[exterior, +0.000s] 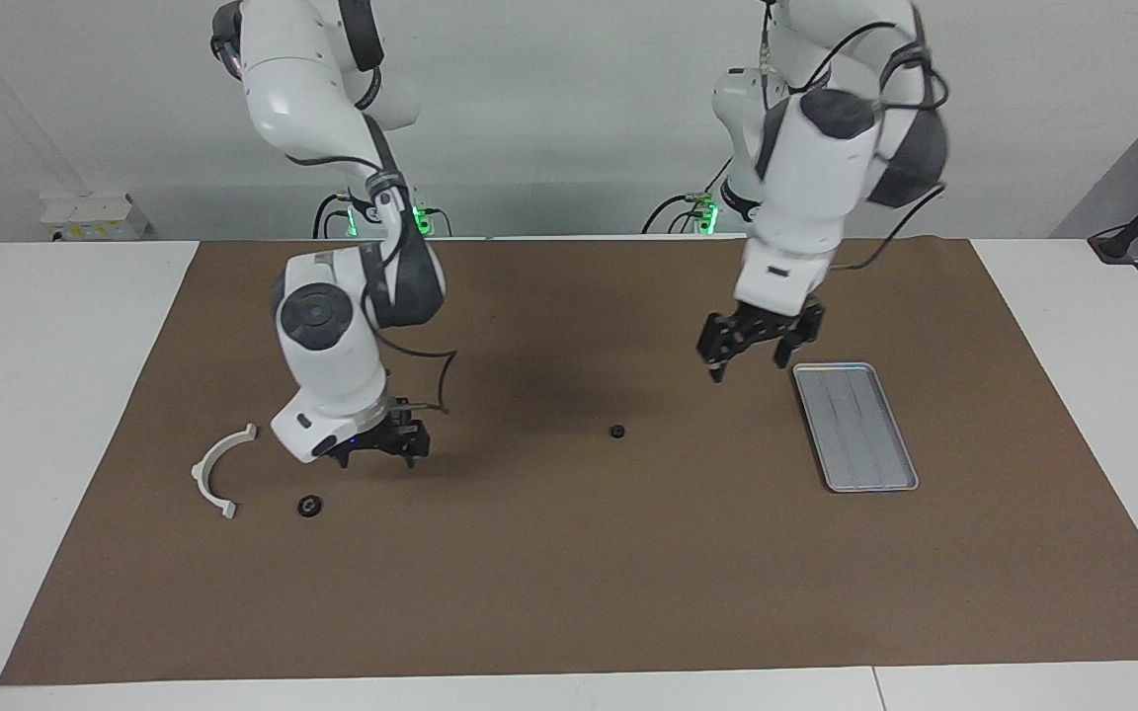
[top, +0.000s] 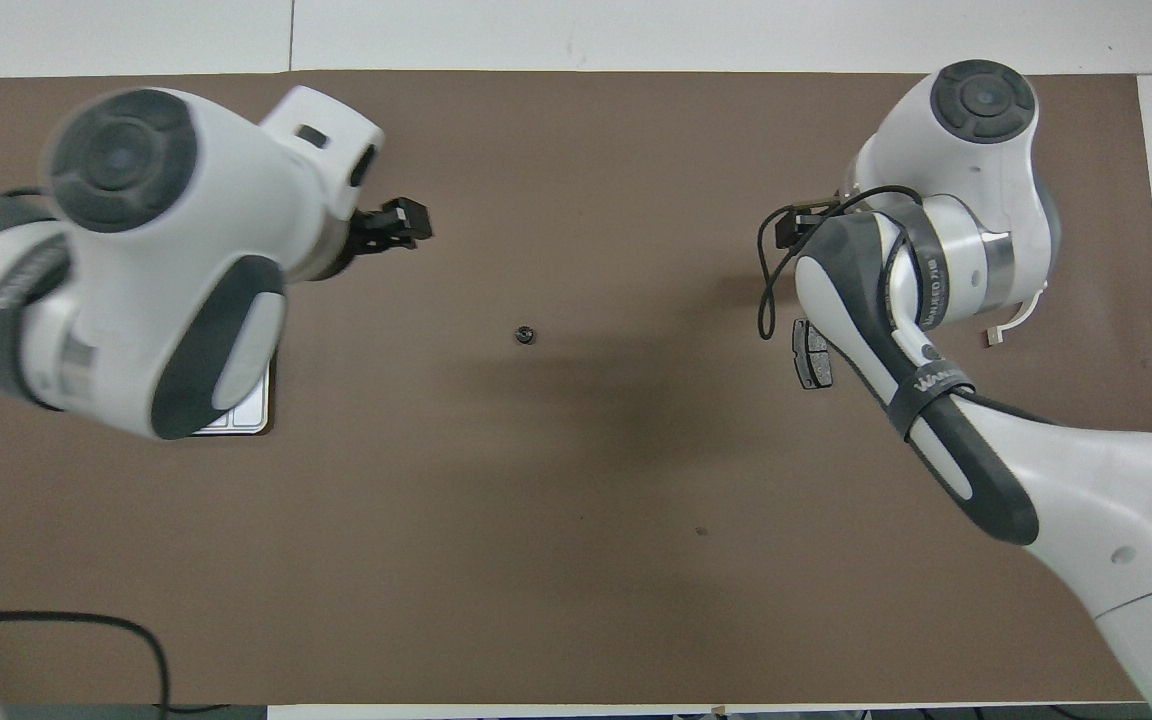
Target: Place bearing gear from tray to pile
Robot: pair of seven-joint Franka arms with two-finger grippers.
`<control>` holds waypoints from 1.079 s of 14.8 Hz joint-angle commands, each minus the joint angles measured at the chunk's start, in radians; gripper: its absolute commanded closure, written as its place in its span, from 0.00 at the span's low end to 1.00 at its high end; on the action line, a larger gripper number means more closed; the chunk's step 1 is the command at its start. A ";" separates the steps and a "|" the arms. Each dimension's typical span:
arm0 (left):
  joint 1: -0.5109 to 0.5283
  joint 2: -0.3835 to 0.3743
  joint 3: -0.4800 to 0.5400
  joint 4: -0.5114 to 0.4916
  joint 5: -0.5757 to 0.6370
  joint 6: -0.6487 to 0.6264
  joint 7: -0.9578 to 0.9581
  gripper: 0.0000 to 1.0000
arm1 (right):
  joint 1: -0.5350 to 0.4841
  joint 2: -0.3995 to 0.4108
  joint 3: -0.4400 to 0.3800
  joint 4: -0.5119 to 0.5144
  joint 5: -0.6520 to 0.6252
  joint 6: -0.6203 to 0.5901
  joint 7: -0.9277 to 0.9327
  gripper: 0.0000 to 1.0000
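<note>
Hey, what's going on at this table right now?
Neither arm holds anything. The left gripper hangs open in the air beside the empty metal tray. One small black bearing gear lies alone mid-mat. The right gripper hangs open, low over the mat by the pile, where another black gear lies beside the white half-ring bracket. One dark brake pad shows in the overhead view, partly under the right arm.

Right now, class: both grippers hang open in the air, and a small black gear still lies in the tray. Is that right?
One thing is wrong: the tray holds nothing. In the facing view one small black gear lies on the mat mid-table, another gear beside the white bracket. The left gripper and right gripper do hang open.
</note>
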 commanded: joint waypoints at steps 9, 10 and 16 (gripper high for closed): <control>0.341 -0.077 -0.018 0.054 0.012 -0.252 0.376 0.00 | 0.342 0.216 -0.012 0.201 0.009 0.034 0.632 0.00; 0.332 -0.079 -0.020 0.051 0.013 -0.255 0.376 0.00 | 0.355 0.233 -0.015 0.217 0.009 0.038 0.636 0.00; 0.270 -0.071 -0.046 0.065 0.018 -0.333 0.398 0.00 | 0.377 0.325 -0.018 0.300 -0.013 0.046 0.669 0.00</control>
